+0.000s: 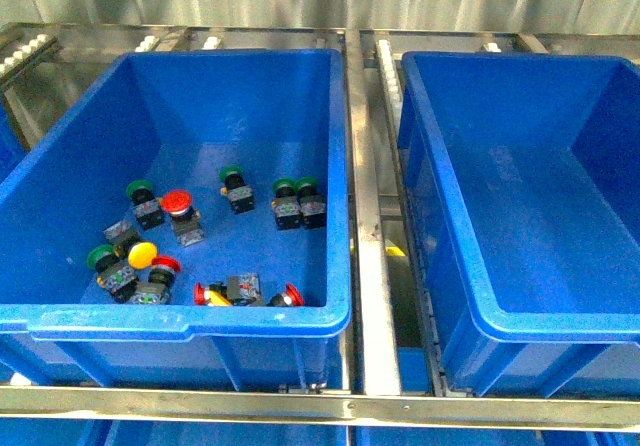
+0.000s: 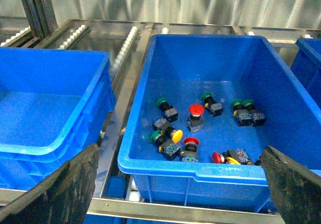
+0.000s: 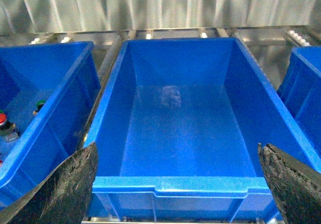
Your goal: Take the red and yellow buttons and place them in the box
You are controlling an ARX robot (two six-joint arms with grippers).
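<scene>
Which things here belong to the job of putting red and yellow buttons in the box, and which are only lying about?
Belong to the job: red buttons, yellow button, the empty box on the right, the bin holding the buttons.
Only lying about: green buttons in the same bin, a third blue bin further left, the metal roller frame.

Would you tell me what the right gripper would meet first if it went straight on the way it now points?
The right gripper, jaws open, would probably meet the bare floor of the blue box; nothing else shows in that line, though depth is unclear.
</scene>
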